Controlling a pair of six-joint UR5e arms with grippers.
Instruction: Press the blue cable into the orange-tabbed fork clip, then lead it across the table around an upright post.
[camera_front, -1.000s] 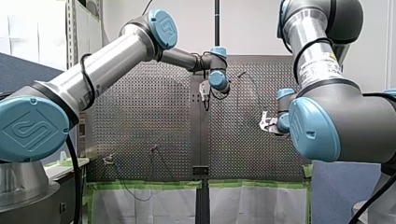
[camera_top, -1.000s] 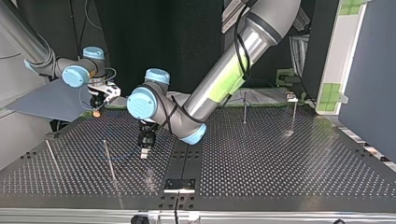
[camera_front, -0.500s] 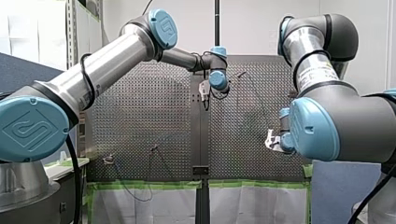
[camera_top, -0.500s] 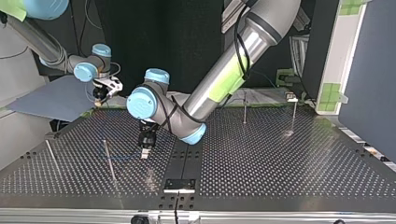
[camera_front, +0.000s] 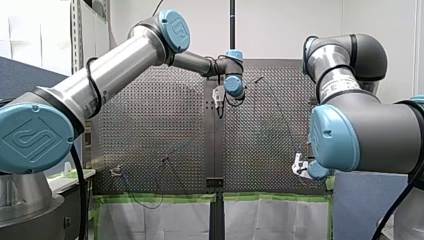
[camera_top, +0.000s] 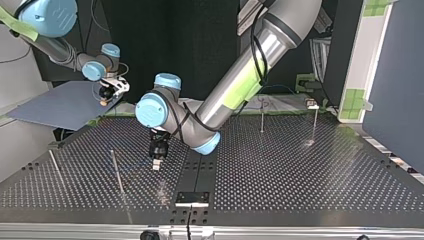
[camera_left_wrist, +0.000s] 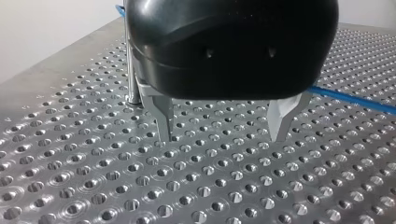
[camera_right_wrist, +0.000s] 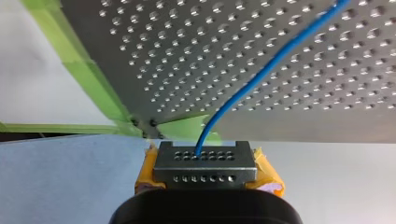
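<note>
Two grippers share this job and stand well apart. The right gripper (camera_right_wrist: 205, 156) is clamped on a metal block on the cable (camera_right_wrist: 261, 70). Its yellow-padded fingers (camera_right_wrist: 268, 175) pinch the block on the blue line, which rises out of the grip and runs off over the desk (camera_right_wrist: 327, 42). In the top view it hangs past the desk's far edge at the left, above a grey board (camera_top: 55, 105). That probably takes up slack and lifts the cable off the holes so it can be swung sideways. The left gripper (camera_left_wrist: 223, 137) sits low near the desk's middle, its metal fingers (camera_left_wrist: 163, 116) spread wide and holding nothing. It is just beside a post (camera_left_wrist: 133, 91), likely the one the cable must round. The cable passes behind this gripper, close to one finger but not between the two, so the gripper looks set to catch or steady the line at the post. I cannot pick out the clip, so I cannot tell whether the cable is seated in it.
</note>
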